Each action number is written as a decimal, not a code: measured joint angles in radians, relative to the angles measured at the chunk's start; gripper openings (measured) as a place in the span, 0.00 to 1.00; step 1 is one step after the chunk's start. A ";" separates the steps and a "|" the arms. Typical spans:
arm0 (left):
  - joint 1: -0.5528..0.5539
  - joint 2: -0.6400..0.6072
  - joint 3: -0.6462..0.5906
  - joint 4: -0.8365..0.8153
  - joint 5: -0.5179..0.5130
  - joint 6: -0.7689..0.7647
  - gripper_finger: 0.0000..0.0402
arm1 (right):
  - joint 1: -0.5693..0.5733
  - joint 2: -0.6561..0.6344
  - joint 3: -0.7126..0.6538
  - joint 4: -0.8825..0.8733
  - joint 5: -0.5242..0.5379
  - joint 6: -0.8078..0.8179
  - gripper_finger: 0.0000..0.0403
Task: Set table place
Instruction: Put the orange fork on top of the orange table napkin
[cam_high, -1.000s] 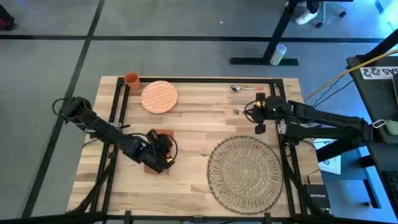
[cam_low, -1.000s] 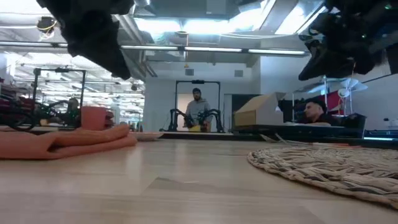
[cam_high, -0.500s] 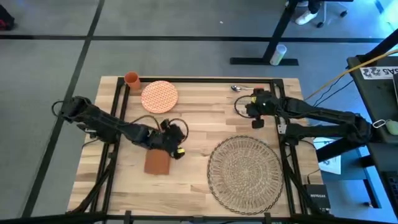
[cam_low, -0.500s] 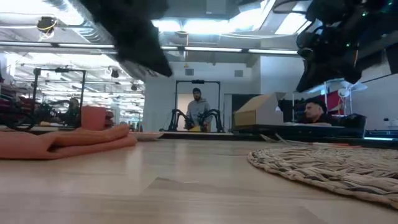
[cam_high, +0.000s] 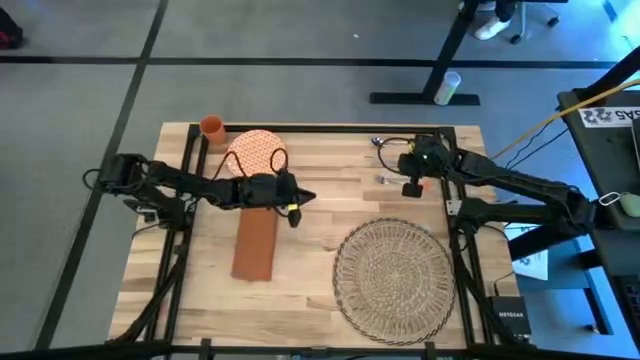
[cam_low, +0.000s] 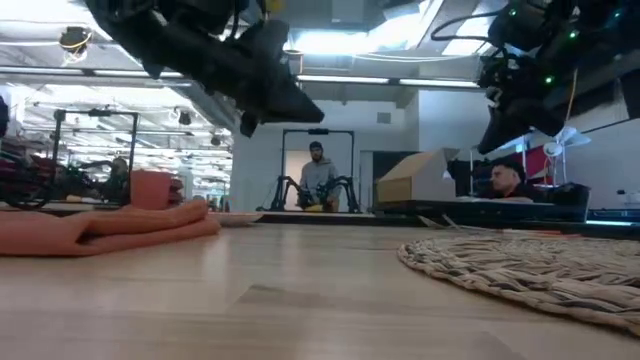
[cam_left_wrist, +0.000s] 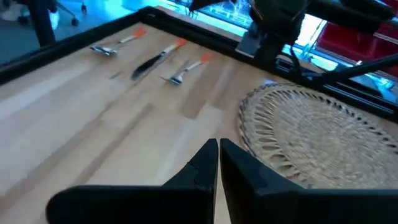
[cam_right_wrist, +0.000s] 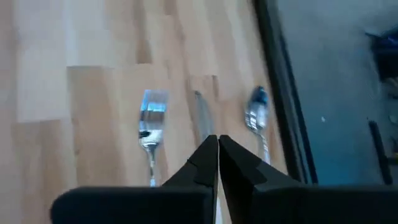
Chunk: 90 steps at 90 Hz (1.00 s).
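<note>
Left arm lifted and swung since a second ago; napkin (cam_high: 254, 244) now lies unfolded, released.

Near right on the table (cam_high: 320, 215): the place (cam_high: 394, 277), woven straw, likely light and floppy; I'd pinch its lacy rim. My left gripper (cam_high: 293, 203) hovers mid-table, fingers closed on nothing. My right gripper (cam_high: 409, 187) hangs closed and empty over fork (cam_right_wrist: 149, 127), knife (cam_right_wrist: 201, 116), spoon (cam_right_wrist: 256, 118). Plate (cam_high: 257, 152), cup (cam_high: 212, 126) far left.

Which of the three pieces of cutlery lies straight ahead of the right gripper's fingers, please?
The knife, the thin dark piece in the middle. It lines up with the right gripper, with the fork to one side and the spoon to the other.
</note>
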 joint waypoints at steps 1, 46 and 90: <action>0.003 0.000 0.000 0.000 0.007 0.002 0.00 | 0.000 0.005 0.000 0.000 -0.003 -0.007 0.00; 0.111 0.000 0.000 0.058 0.110 0.058 0.00 | 0.000 0.326 0.062 -0.077 -0.055 -0.056 0.20; 0.173 0.001 0.000 -0.051 0.109 0.188 0.00 | -0.119 0.445 0.081 -0.109 -0.085 -0.003 0.23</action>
